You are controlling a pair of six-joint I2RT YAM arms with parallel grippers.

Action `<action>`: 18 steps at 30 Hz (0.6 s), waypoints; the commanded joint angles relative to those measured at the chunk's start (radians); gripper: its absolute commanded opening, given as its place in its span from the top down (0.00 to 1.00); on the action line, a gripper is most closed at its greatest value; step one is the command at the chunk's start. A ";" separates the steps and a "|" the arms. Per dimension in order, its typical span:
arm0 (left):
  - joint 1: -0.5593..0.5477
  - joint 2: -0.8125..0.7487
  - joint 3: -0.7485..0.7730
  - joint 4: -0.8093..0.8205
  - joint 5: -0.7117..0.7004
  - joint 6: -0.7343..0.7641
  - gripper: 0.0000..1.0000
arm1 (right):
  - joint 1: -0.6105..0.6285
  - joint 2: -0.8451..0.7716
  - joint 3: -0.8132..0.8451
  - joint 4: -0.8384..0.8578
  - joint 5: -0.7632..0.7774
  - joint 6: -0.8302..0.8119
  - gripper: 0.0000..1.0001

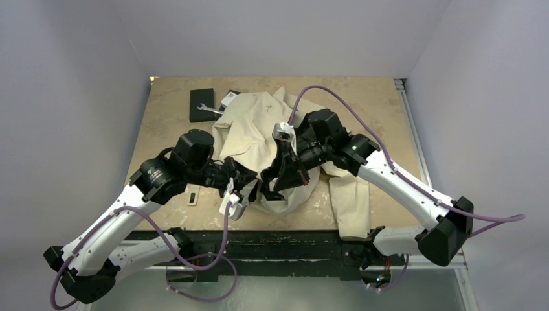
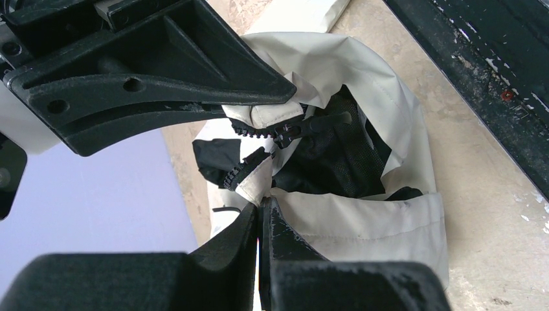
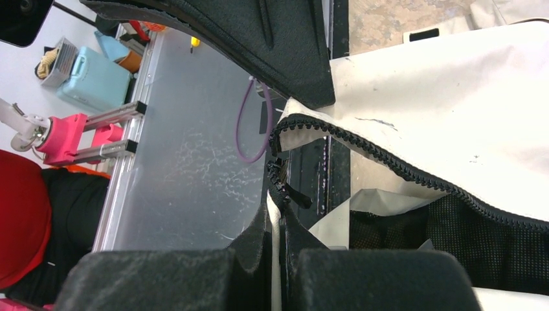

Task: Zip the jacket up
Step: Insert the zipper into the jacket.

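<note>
The cream jacket (image 1: 252, 129) lies crumpled mid-table, its black lining showing at the near hem. My left gripper (image 1: 245, 193) is shut on the hem; in the left wrist view its tips (image 2: 262, 208) pinch a cream corner just below a row of zipper teeth (image 2: 241, 170). The zipper slider (image 2: 289, 133) with its pull tab sits just past them. My right gripper (image 1: 275, 184) is shut on the facing edge; in the right wrist view (image 3: 282, 214) it clamps a cream strip below the zipper end (image 3: 278, 175). The open tooth row (image 3: 388, 162) runs off right.
A black box (image 1: 202, 103) with a silver wrench (image 1: 210, 110) lies at the back left, a small card (image 1: 230, 97) beside it. A small pale tag (image 1: 193, 197) lies near the left arm. The dark front rail (image 1: 278, 236) runs just below the hem.
</note>
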 commanded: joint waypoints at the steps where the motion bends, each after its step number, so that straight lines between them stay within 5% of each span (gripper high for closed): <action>1: -0.005 -0.002 0.002 0.028 0.024 0.022 1.00 | -0.002 -0.016 0.046 -0.002 -0.039 -0.017 1.00; 18: -0.009 0.010 -0.007 0.046 -0.001 0.015 1.00 | -0.002 -0.016 0.075 -0.002 -0.044 -0.004 1.00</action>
